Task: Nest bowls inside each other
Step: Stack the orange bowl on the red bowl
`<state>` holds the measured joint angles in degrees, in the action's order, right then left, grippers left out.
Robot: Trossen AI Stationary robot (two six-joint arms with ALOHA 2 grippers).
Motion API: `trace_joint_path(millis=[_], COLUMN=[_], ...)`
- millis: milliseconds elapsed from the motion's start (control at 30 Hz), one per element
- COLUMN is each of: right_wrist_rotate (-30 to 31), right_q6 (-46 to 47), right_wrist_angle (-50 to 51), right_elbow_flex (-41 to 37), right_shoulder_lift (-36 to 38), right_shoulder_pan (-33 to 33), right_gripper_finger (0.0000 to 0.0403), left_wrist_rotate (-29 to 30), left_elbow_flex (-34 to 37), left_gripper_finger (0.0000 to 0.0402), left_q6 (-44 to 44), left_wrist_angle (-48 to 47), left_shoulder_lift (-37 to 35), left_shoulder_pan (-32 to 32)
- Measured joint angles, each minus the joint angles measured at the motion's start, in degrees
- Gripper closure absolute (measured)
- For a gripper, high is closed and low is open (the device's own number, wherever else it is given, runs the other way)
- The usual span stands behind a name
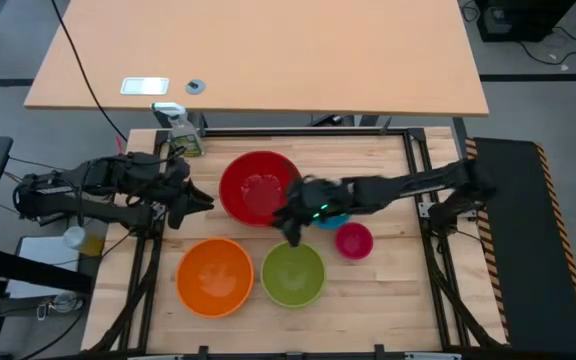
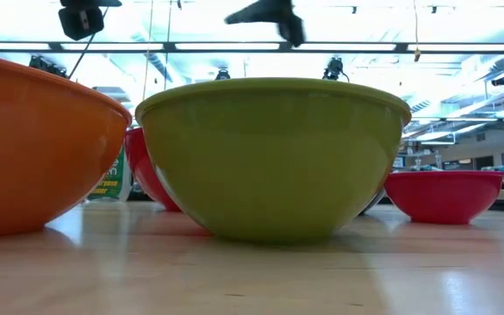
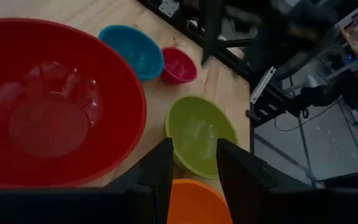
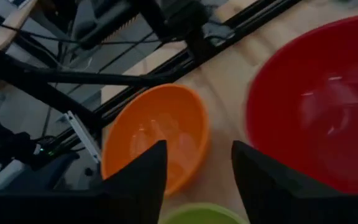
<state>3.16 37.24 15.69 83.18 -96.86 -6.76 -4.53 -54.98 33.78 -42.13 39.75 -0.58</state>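
Observation:
Five bowls sit upright on their bases on the wooden table. The red bowl (image 1: 260,187) is at the middle, with the orange bowl (image 1: 214,276) and the lime green bowl (image 1: 293,274) nearer the front edge. The magenta bowl (image 1: 353,241) is at the right. The blue bowl (image 1: 336,221) is mostly hidden under my right arm and shows better in the left wrist view (image 3: 132,50). My left gripper (image 1: 206,203) hangs open just left of the red bowl. My right gripper (image 1: 290,232) hangs open in the air between the red and green bowls. Neither holds anything.
A small spray bottle (image 1: 183,130) stands at the table's far left corner. A black metal frame (image 1: 413,170) runs along the table's edges. A larger desk (image 1: 268,60) stands beyond the far edge. Bare wood lies at the table's front right (image 1: 388,300).

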Motion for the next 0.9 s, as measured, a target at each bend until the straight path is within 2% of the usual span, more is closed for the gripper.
trace_joint_path(millis=[167, 367, 600, 900], right_wrist_rotate=[-0.2, -3.2, -6.4, -4.5], right_q6=[0.7, 1.0, 6.5, 12.0], right_wrist_angle=[5.6, 13.5, 15.5, 18.9], right_elbow_flex=[11.8, 22.6, 29.8, 34.3], right_shoulder_lift=[-10.5, -20.1, -28.6, -36.0], right_shoulder_pan=[-2.5, -3.5, -3.9, -4.6], right_gripper_finger=[0.0183, 0.0168, 0.0178, 0.0209], left_wrist_rotate=[1.9, 2.5, 4.8, 4.7], left_elbow_flex=[0.0, 0.0, 0.0, 0.1], left_gripper_finger=[0.0273, 0.0273, 0.0273, 0.0273], left_q6=[0.0, 0.0, 4.1, 6.1], left_wrist_angle=[0.1, 0.8, 5.4, 6.6], left_shoulder_lift=[0.0, 0.0, 0.0, 0.0], left_shoulder_pan=[0.6, 0.4, 0.4, 0.4])
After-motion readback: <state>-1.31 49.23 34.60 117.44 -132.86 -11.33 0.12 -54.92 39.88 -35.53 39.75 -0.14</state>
